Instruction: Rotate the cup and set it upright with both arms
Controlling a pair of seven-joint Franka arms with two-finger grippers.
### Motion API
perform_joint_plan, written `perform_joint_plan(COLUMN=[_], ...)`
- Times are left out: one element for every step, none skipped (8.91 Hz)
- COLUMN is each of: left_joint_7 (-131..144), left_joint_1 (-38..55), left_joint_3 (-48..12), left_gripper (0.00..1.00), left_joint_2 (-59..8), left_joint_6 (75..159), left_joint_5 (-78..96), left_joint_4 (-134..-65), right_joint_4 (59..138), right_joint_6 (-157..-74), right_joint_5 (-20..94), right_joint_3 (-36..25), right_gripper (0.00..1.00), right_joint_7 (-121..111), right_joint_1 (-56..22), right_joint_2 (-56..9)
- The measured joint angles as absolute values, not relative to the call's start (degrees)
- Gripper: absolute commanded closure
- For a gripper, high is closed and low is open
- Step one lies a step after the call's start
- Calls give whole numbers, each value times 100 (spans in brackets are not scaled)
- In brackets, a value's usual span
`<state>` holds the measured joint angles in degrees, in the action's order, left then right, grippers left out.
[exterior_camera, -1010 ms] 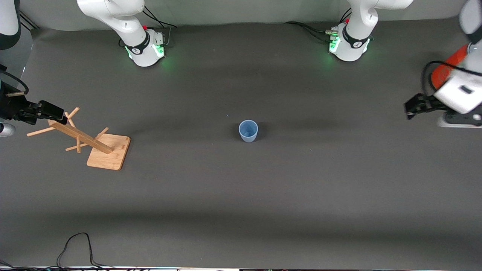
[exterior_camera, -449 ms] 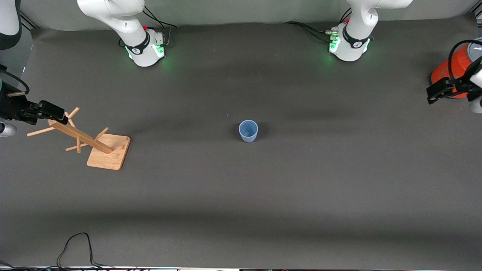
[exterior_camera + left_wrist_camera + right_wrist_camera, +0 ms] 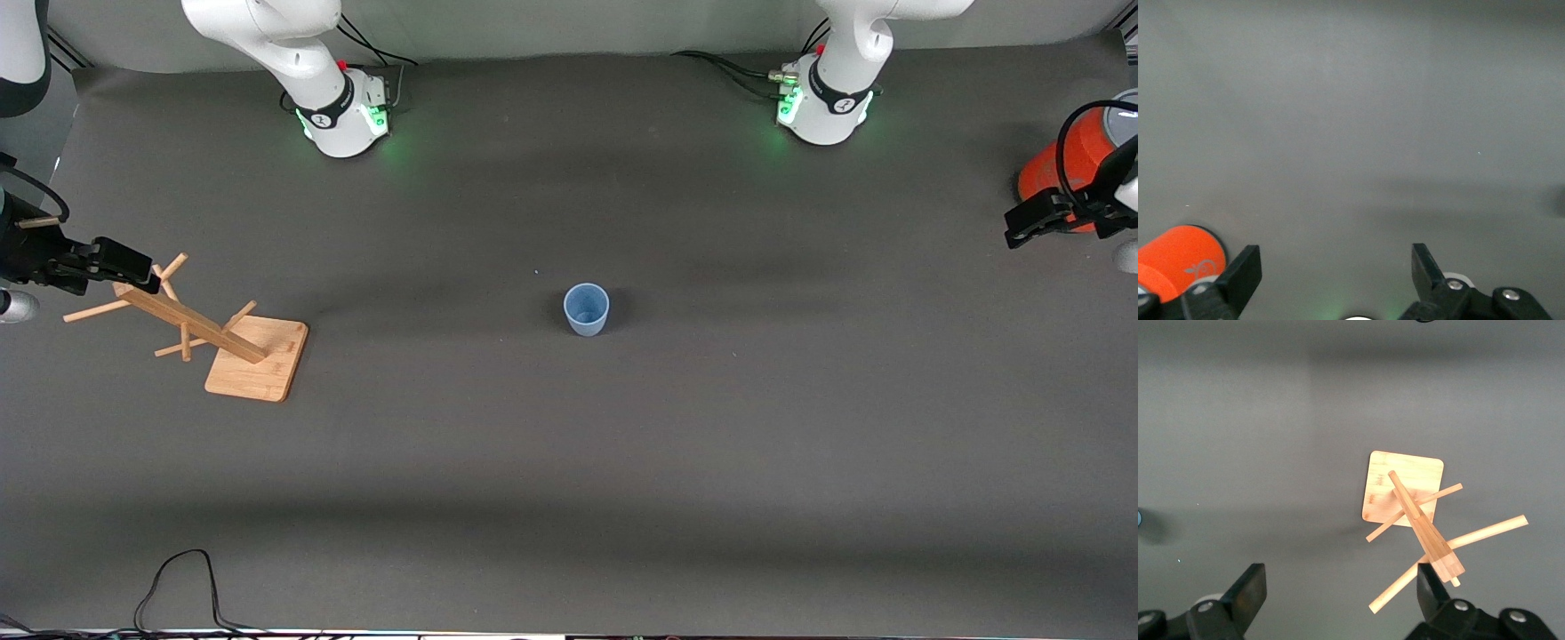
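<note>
The pale blue cup (image 3: 586,309) stands upright, mouth up, alone in the middle of the table. My left gripper (image 3: 1022,227) is open and empty, up at the left arm's end of the table beside the orange-red cylinder (image 3: 1062,164), well away from the cup. Its wrist view shows the open gripper (image 3: 1335,260) over bare mat. My right gripper (image 3: 133,267) is open and empty over the top of the wooden peg rack (image 3: 213,333) at the right arm's end. Its wrist view shows the open gripper (image 3: 1340,580) above the rack (image 3: 1405,497).
The orange-red cylinder also shows in the left wrist view (image 3: 1178,263). A black cable (image 3: 178,578) loops on the mat at the edge nearest the front camera. The two green-lit arm bases (image 3: 342,111) stand along the table's back edge.
My left arm has swung away from the cup toward its own end of the table, uncovering the orange-red cylinder. The cup and my right arm have not moved.
</note>
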<state>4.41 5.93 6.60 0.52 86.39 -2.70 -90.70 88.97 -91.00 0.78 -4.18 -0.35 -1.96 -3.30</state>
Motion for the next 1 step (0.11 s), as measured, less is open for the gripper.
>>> perform_joint_plan(left_joint_7=[430], left_joint_1=[183], left_joint_3=[382], left_gripper=[0], left_joint_2=[-17], left_joint_6=[8656], left_joint_5=[-107], left_joint_4=[-9070], right_joint_4=[8897], right_joint_6=[-9100], right_joint_5=[78], right_joint_3=[-418], right_gripper=[0], right_joint_7=[-35], right_joint_1=[-196], right_joint_2=[-330])
